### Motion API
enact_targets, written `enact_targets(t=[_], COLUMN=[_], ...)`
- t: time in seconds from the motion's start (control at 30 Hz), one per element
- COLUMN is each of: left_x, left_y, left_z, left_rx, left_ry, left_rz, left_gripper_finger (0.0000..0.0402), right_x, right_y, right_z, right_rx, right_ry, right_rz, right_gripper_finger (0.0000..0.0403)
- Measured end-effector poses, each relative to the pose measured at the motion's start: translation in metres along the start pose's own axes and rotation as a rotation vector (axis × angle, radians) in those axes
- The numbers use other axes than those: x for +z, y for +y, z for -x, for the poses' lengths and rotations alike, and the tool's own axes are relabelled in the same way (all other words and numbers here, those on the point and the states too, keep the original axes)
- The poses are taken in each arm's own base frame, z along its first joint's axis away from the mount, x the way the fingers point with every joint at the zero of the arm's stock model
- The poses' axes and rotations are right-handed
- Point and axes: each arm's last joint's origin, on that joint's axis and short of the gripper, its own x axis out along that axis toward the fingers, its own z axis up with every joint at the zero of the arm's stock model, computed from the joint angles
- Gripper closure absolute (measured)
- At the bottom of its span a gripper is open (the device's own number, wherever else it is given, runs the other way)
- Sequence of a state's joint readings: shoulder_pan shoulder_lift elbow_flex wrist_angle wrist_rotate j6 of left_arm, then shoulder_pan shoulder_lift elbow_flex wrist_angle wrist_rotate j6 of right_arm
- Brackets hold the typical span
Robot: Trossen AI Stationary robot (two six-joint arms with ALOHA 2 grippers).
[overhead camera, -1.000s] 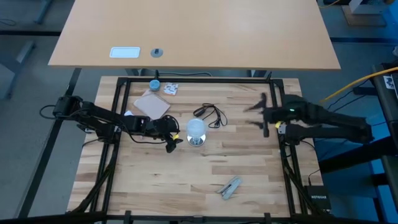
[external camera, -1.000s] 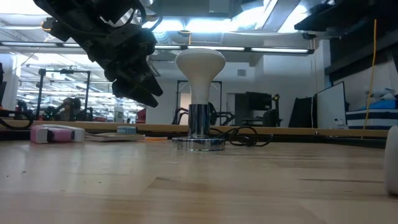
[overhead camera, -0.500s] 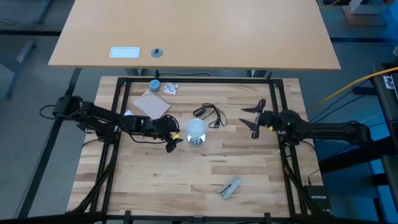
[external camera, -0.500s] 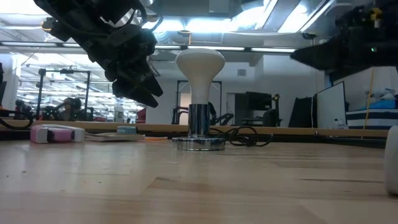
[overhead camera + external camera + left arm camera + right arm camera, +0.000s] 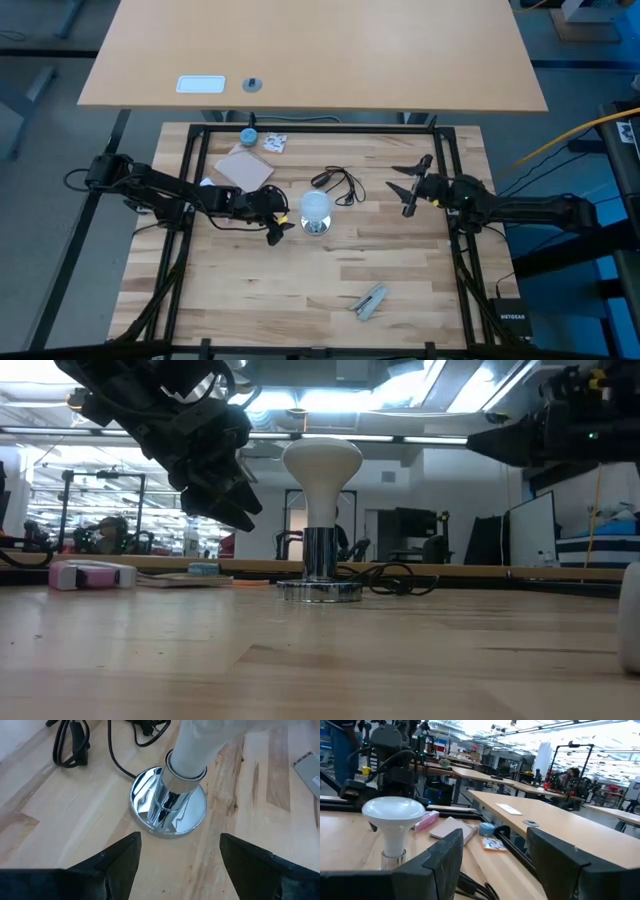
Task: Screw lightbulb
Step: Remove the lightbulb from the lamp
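The lightbulb (image 5: 316,204), frosted white, stands upright with its neck in a chrome socket (image 5: 167,802) on a shiny round base (image 5: 320,592) near the table's middle. My left gripper (image 5: 278,224) hovers open just to the bulb's left and slants down at the base; in the left wrist view its fingers (image 5: 120,865) stand short of the base on either side, touching nothing. My right gripper (image 5: 404,190) is open above the table's right part, about level, and points at the bulb (image 5: 394,815) from well away.
A black cord (image 5: 340,183) lies coiled just behind the base. A cardboard piece (image 5: 245,168), a blue cap (image 5: 248,136) and a small packet (image 5: 275,143) sit at the far left. A grey metal piece (image 5: 370,300) lies near the front. Black frame rails (image 5: 455,240) border the table.
My right arm has come down above the table's right part, and its gripper has tipped up from pointing downward to about level, facing the bulb. Bulb, base and left gripper have stayed put.
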State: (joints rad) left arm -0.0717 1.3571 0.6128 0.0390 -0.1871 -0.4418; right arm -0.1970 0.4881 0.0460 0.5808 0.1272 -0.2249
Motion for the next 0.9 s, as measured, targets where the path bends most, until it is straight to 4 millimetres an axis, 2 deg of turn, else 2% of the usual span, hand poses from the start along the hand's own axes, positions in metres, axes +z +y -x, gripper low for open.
enact_targets(t=[0.27,0.43,0.63,0.8,0.9], left_x=[0.000,0.000,0.000,0.000,0.000], left_y=[0.000,0.000,0.000,0.000,0.000], left_z=[0.000,0.000,0.000,0.000,0.000], left_rx=[-0.001,-0.001,-0.001,-0.001,-0.001], left_ry=[-0.001,-0.004,-0.004,-0.004,-0.003], left_rz=[-0.002,-0.002,-0.002,-0.002,-0.002], left_gripper_finger=[0.0139,0.0139,0.0139,0.0139,0.0139], right_x=[0.002,0.004,-0.007,-0.002,0.006], right_y=[-0.003,0.000,0.004,0.011,0.019], right_z=[0.000,-0.003,-0.012,-0.037,-0.059], right_rx=[-0.087,0.014,0.036,0.065,0.108], right_ry=[-0.012,-0.054,0.027,0.080,0.101], right_rz=[-0.048,-0.119,-0.223,-0.241,-0.162], right_gripper_finger=[0.0178,0.0178,0.0178,0.0178,0.0178])
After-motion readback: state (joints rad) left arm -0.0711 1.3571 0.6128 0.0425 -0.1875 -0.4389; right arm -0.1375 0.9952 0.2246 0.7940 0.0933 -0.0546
